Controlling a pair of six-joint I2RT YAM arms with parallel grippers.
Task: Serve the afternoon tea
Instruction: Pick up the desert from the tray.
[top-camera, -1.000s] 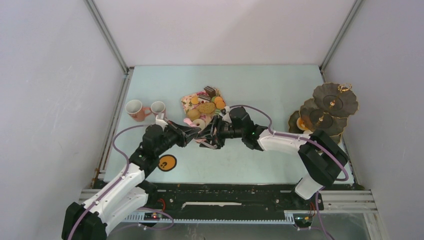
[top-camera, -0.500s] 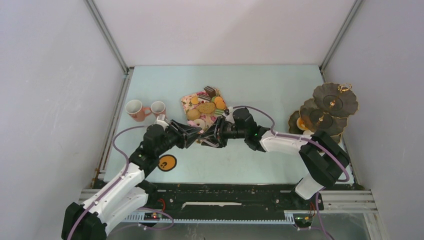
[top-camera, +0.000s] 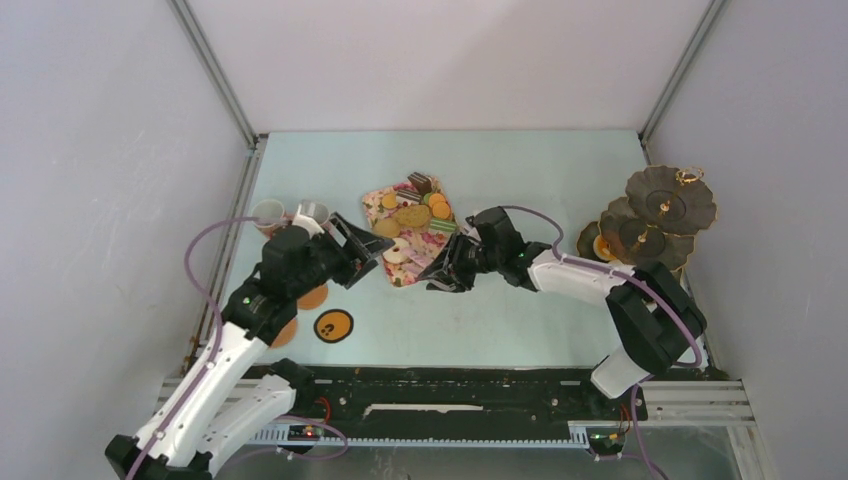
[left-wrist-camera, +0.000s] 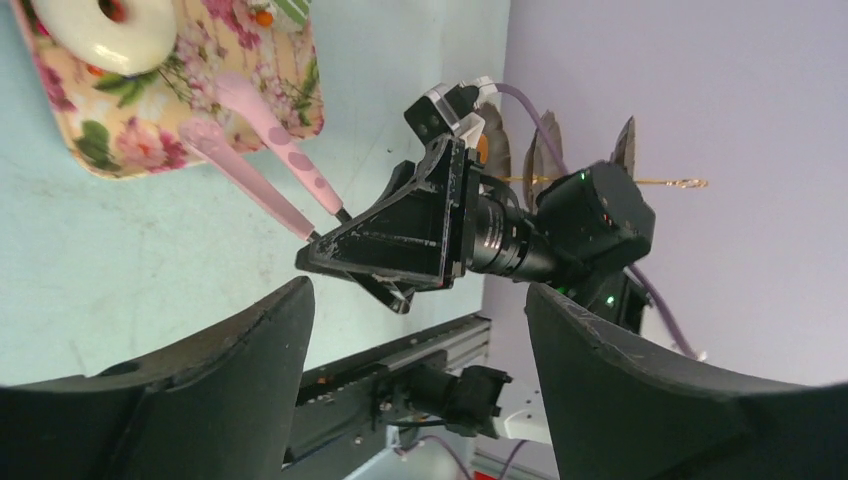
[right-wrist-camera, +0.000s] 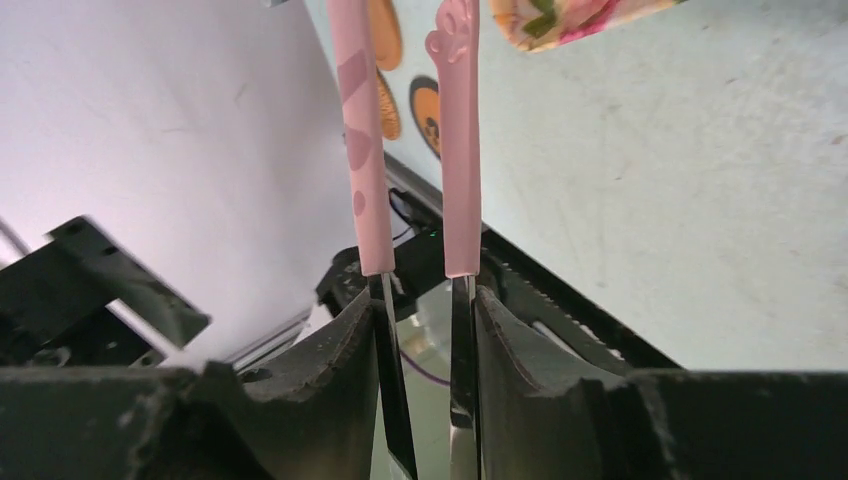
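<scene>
Top external view: locate the floral tray (top-camera: 372, 203) at the middle of the bench (top-camera: 520, 170), nearer the far edge than the near edge. It carries the treats (top-camera: 412, 215): biscuits, macarons, cake slices and small donuts. A white donut (top-camera: 398, 253) lies at the tray's near corner. The dark three-tier stand (top-camera: 660, 205) is at the right edge of the bench, well apart from the tray. A small orange item lies on its lowest plate; you cannot tell what it is.

Near the left edge, the first mug (top-camera: 267, 212) and the second mug (top-camera: 313, 209) stand side by side, both partly hidden behind the left arm. Three round coasters (top-camera: 333, 325) lie toward the near-left corner, apart from the mugs. Two of them are partly covered by the left arm.

The left gripper (top-camera: 360, 250) is between the mugs and the tray. Its jaws are spread wide and it holds nothing. Check this in the left wrist view: both fingers (left-wrist-camera: 200, 390) stand far apart, with only the bench and the other arm visible between them.

The right gripper (top-camera: 438, 280) is just beside the tray's near edge and is clamped on the pink tongs (left-wrist-camera: 262, 160). In the right wrist view, its fingers (right-wrist-camera: 320, 370) press on the two steel arms of the tongs. In the left wrist view, the pink tips reach over the tray's near corner, close to the white donut without touching it. The tips are apart, with nothing between them.
</scene>
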